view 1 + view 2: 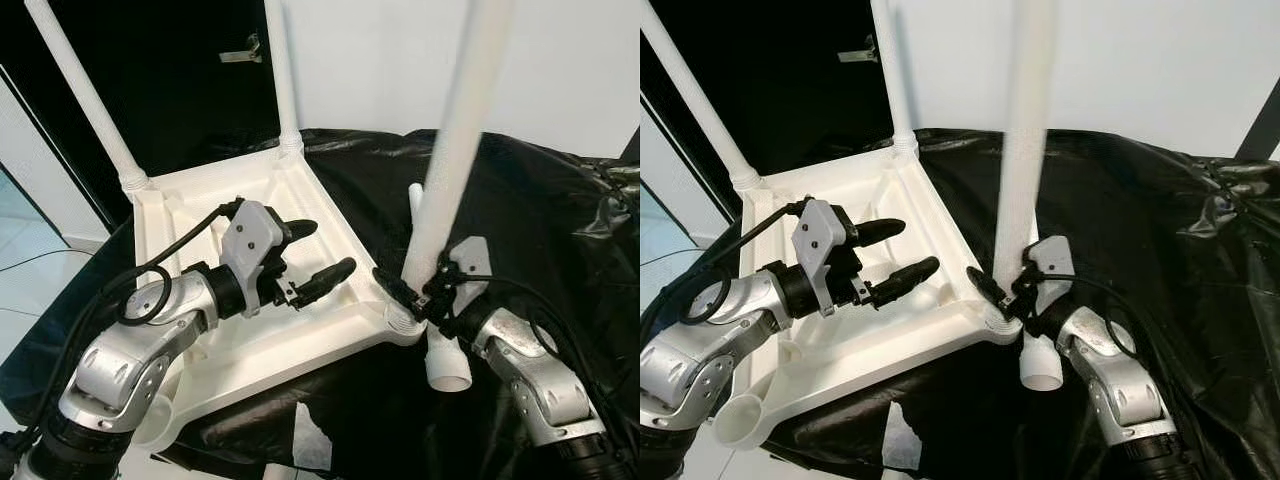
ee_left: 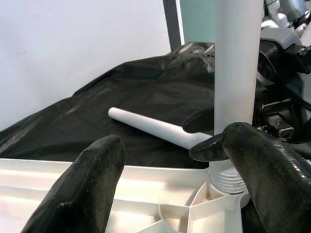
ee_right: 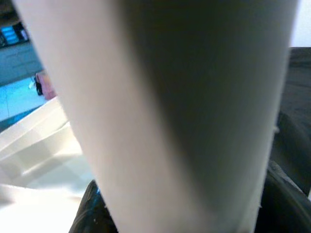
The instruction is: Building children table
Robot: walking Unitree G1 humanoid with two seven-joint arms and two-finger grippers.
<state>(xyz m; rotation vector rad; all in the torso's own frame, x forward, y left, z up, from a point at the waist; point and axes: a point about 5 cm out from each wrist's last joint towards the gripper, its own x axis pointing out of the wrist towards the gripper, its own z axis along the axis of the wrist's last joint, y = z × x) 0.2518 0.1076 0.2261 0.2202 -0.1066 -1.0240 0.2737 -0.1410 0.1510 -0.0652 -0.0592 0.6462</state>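
The right gripper (image 1: 408,291) has its black fingers (image 2: 200,120) pinched around the base of an upright white leg (image 1: 452,150), just above the threaded collar where that leg meets the near right corner socket (image 1: 404,318) of the upturned tabletop (image 1: 205,355); in the right wrist view the leg (image 3: 165,111) runs close across the frame as a pale, blurred column with dark finger tips at its foot. The left gripper (image 1: 318,254) hovers over the ribbed underside of the tabletop with its two fingers (image 1: 330,277) spread apart and holding nothing, pointed toward the leg in the right gripper's grasp. In the left wrist view its fingers (image 2: 82,189) frame that leg's threaded end (image 2: 227,177) seated in the corner. The white plastic tabletop lies upside down on a surface draped in black sheeting (image 1: 540,210), its near left corner socket (image 1: 738,420) open and hanging past the sheeting's edge. Two more white legs stand in the far corners, one at the far left corner (image 1: 88,95) and one at the far right corner (image 1: 282,70), both tilted slightly. A fourth, loose leg (image 1: 440,355) lies on the black sheeting just beside the right gripper, its open end toward the robot. Behind the surface are a white wall (image 1: 400,50) and a dark door (image 1: 170,70).
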